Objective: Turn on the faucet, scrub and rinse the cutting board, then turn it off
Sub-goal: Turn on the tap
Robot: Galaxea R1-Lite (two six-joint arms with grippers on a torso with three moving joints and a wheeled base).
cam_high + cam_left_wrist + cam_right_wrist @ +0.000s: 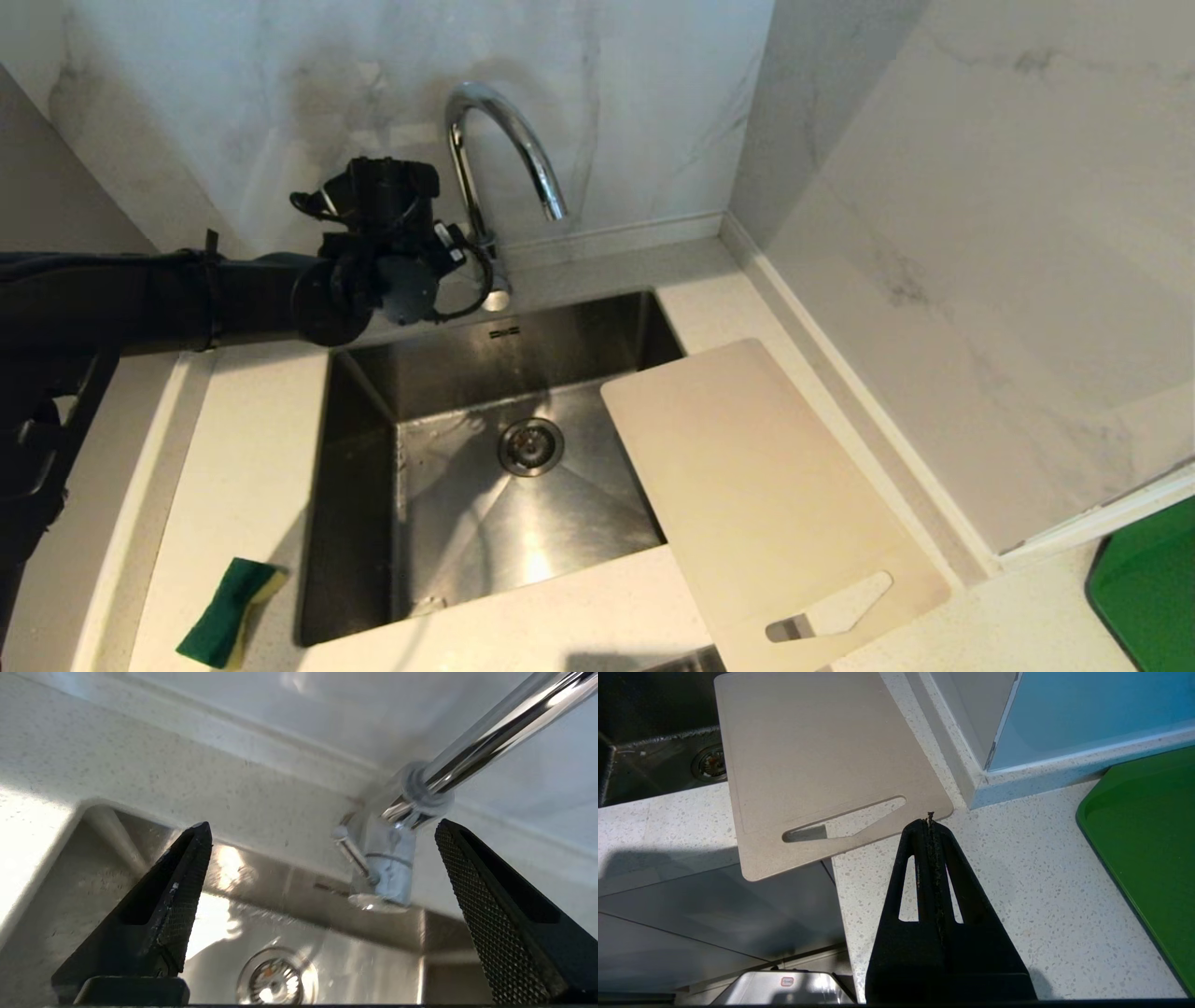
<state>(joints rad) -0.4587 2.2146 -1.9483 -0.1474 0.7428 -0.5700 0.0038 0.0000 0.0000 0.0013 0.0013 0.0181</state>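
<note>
Left gripper [322, 868], jaws apart, nears the faucet [504, 149] lever; no water yet, board [766, 495] unscrubbed; right jaws together.

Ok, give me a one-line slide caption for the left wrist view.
Left gripper open in front of the faucet base, its thin side lever between the fingers but untouched, sink drain below.

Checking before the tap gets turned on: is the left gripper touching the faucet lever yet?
Apart. In the left wrist view the left gripper has its jaws spread wide, and the faucet lever sits between them with clear space on both sides.
</note>
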